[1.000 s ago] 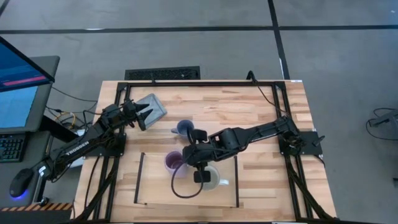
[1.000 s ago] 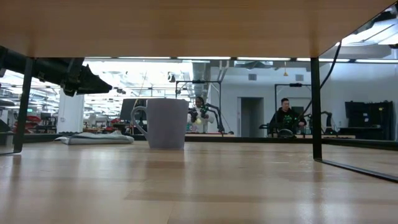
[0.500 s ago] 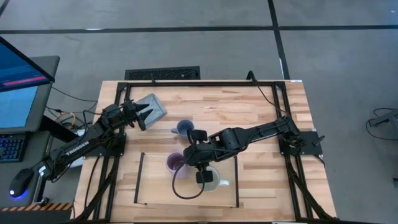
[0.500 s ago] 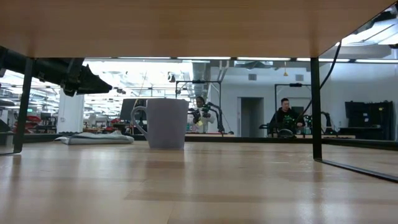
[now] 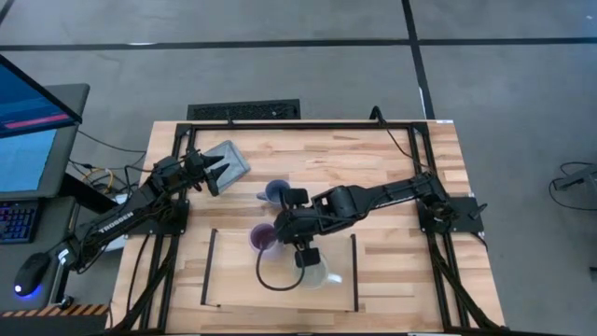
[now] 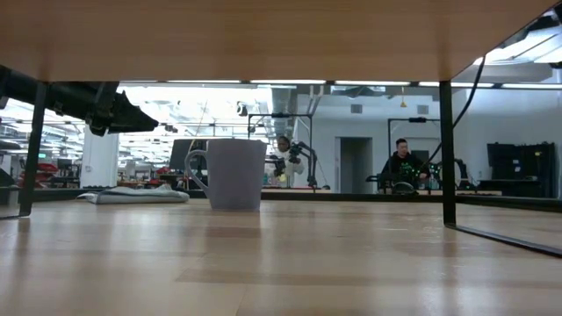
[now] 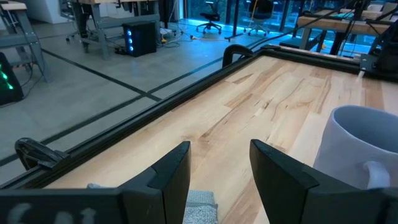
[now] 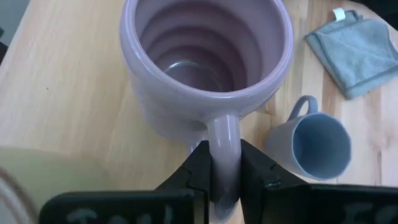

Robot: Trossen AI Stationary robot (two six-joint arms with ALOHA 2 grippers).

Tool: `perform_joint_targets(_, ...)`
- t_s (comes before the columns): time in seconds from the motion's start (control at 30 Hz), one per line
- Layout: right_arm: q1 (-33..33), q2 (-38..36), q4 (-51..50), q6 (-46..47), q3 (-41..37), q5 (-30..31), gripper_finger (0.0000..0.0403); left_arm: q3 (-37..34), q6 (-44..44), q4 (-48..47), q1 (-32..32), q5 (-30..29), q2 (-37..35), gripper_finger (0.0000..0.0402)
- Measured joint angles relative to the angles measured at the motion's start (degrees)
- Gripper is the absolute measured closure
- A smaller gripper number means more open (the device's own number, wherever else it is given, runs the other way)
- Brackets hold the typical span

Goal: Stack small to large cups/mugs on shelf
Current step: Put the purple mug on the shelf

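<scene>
The lilac-purple mug (image 8: 205, 68) (image 5: 260, 238) is over the far part of the shelf (image 5: 233, 280), with my right gripper (image 8: 222, 168) (image 5: 284, 243) shut on it. Beside it, the white mug (image 5: 317, 273) stands on the shelf board. The small blue mug (image 5: 276, 192) (image 8: 317, 146) (image 6: 235, 173) stands on the table beyond the shelf. Far left, my left gripper (image 7: 217, 168) (image 5: 213, 171) is open over the grey pad (image 5: 229, 159), with nothing between its fingers. My right gripper pinches the purple mug's handle (image 8: 224, 134) between its two fingers, one on each flat side. The fingers slant down at it from the table's right and slightly far side. The mug stays mouth up. I cannot tell whether its base touches the shelf board.
A black cable loop (image 5: 277, 280) hangs from my right arm over the shelf. Thin black bars (image 5: 355, 271) stand at the shelf's short ends. The grey pad (image 8: 360, 53) lies at the far left of the table. People sit in the room beyond (image 6: 404, 167).
My right gripper has rolled a little about its own line while staying shut on the handle. The purple mug has shifted slightly toward the table's far edge with it.
</scene>
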Motion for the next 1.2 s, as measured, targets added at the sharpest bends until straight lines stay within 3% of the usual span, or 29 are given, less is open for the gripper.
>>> perform_joint_targets(1.2, 2.96, 0.09, 0.8, 1.66, 2.73, -3.24, 0.0341, 0.0, 0.0, 0.0, -0.01, -0.04, 0.0, 0.0246)
